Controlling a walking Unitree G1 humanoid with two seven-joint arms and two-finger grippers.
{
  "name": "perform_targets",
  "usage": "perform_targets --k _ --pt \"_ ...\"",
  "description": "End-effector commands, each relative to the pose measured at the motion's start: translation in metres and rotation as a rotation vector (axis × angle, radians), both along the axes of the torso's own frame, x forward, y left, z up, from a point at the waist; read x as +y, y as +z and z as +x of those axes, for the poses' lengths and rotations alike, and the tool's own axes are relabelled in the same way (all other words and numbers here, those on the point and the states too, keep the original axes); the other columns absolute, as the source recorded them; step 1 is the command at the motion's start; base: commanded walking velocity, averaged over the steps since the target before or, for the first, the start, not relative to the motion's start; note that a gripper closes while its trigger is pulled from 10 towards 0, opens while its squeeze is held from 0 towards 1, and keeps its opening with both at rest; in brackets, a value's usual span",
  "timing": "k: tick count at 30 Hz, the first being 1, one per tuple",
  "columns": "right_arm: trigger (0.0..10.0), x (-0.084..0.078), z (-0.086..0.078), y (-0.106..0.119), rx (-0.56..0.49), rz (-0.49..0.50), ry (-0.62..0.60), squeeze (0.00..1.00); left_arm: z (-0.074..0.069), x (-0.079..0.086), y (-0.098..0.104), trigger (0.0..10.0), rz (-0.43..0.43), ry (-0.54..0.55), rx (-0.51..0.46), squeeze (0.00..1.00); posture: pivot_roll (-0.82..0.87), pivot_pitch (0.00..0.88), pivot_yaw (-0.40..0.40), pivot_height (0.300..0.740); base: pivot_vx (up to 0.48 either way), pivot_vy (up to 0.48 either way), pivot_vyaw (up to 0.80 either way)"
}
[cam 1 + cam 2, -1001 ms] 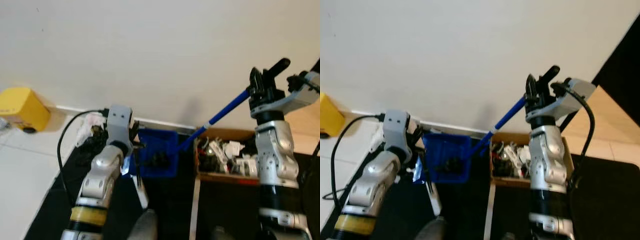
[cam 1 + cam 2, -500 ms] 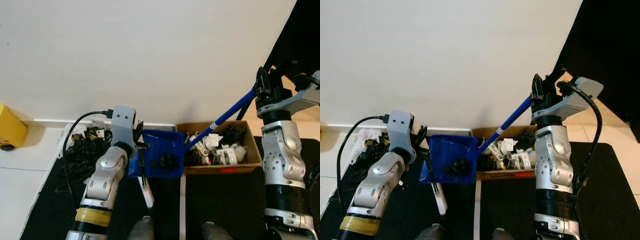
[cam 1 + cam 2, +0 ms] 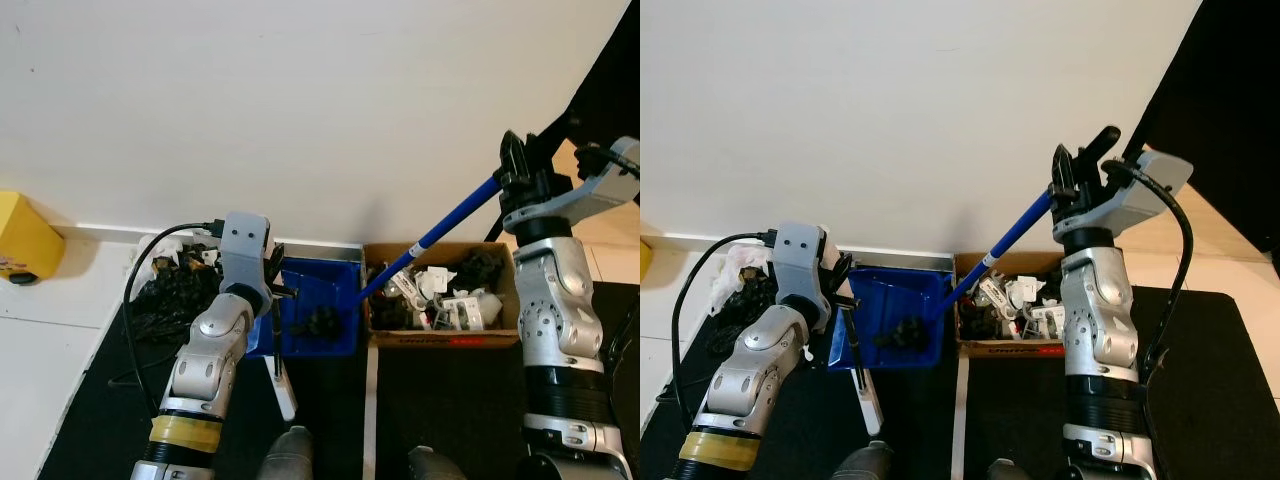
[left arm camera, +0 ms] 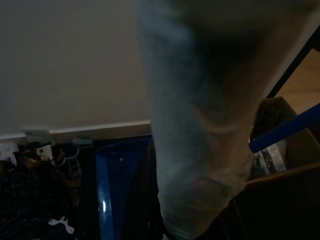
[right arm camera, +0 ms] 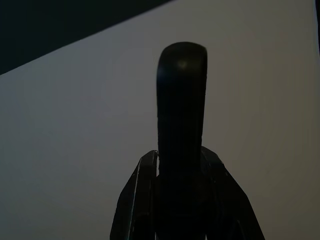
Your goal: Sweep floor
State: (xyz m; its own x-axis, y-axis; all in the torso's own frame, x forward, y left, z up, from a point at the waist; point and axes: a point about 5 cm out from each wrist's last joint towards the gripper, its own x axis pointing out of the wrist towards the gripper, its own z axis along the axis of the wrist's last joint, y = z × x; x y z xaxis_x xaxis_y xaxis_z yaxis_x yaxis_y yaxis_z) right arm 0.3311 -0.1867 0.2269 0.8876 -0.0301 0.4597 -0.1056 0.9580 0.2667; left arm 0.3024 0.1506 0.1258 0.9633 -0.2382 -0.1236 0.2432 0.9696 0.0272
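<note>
A dark clump [image 3: 322,321] is seen mid-frame in the dustpan [image 3: 312,312], its handle gripped by the right tool [image 3: 525,172]; the view has shifted

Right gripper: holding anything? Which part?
The right gripper grips the dustpan's blue handle at its top end. The blue dustpan, by the cardboard box, holds dark debris.

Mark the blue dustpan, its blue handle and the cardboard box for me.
blue dustpan [image 3: 335,290]: left eye view, on the bare blue floor of its tray.
blue handle [image 3: 450,218]: left eye view, midway along the shaft.
cardboard box [image 3: 440,340]: left eye view, on the front wall.
</note>
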Motion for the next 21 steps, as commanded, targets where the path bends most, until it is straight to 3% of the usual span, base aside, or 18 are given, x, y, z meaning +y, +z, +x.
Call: perform_targets --k 1,10,21 --pt "10.0 -0.001 0.0 0.014 -0.07 -0.041 -0.022 0.0 -0.002 0.0 -0.001 10.0 0.006 -0.011 -0.013 0.0 0.14 0.107 0.039 0.74 0.0 0.0 0.0" --pt "10.0 -0.003 0.014 0.033 -0.117 -0.171 -0.053 0.0 -0.009 0.002 -0.006 10.0 0.009 -0.035 0.0 0.0 0.14 0.115 0.039 0.74 0.0 0.0 0.0" --pt "10.0 0.006 0.021 0.075 -0.28 -0.378 -0.091 0.0 -0.011 0.004 -0.006 10.0 0.014 -0.033 -0.004 0.0 0.16 0.122 0.029 0.74 0.0 0.0 0.0"
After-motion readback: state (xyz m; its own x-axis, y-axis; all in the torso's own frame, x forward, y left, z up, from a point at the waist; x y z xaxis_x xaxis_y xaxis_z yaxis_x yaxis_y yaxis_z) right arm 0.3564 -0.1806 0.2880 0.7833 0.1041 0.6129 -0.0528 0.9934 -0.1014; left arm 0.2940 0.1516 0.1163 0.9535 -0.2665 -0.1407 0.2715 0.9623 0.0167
